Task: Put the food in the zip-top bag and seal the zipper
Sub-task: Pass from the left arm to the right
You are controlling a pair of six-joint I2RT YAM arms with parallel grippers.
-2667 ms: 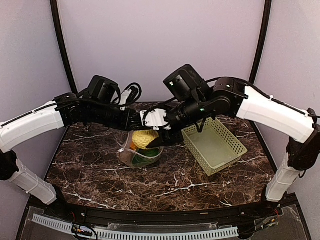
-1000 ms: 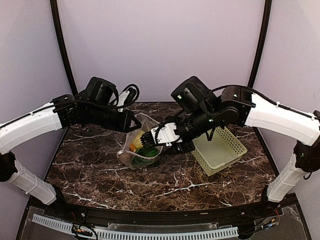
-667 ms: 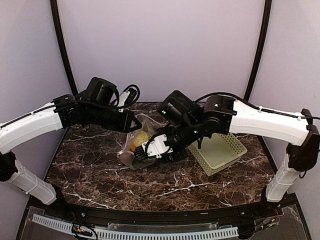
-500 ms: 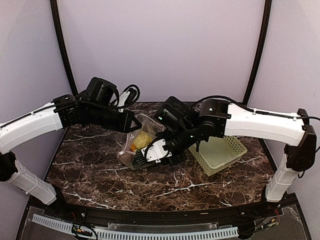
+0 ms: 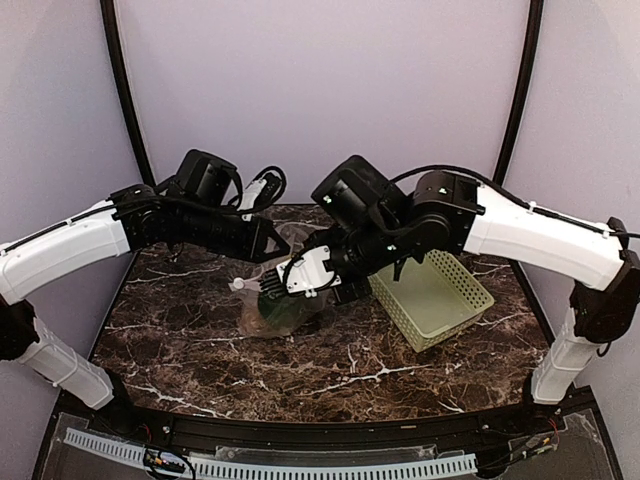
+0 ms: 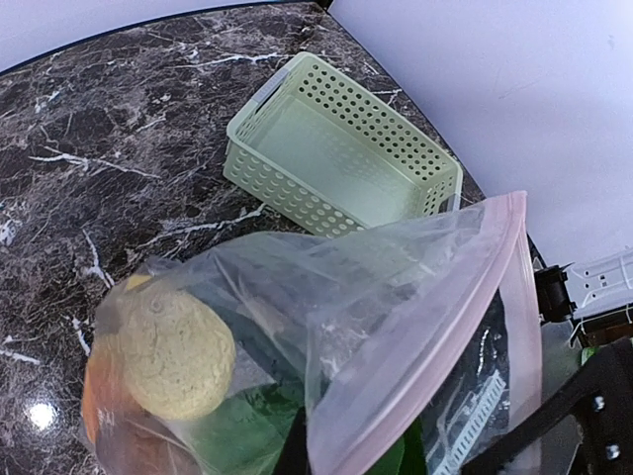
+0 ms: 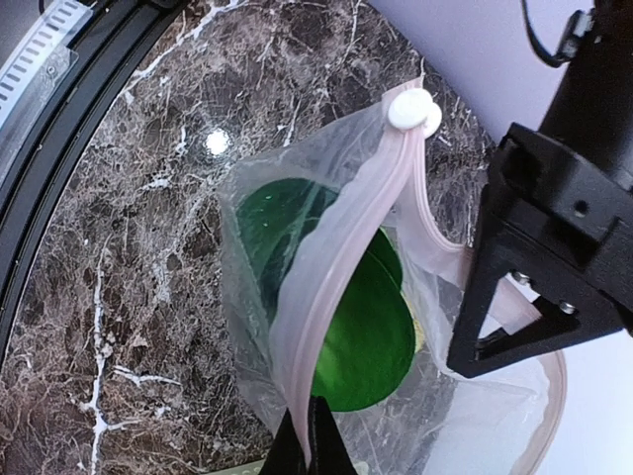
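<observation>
Legible markings: none.
No text, label, brand, number or sign can be read in any view. The zip-top bag [image 7: 287, 188], the basket [image 6: 287, 193] and the white housings of the left arm [image 5: 60, 250] and right arm [image 5: 540, 235] show plain surfaces only.

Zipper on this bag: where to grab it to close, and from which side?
Likely the white slider: pinch across its round faces, coming in from beyond the zip-top bag's corner. It sticks out where the zipper's two lips meet, away from the left pincer and right pincer gripping those lips.
</observation>
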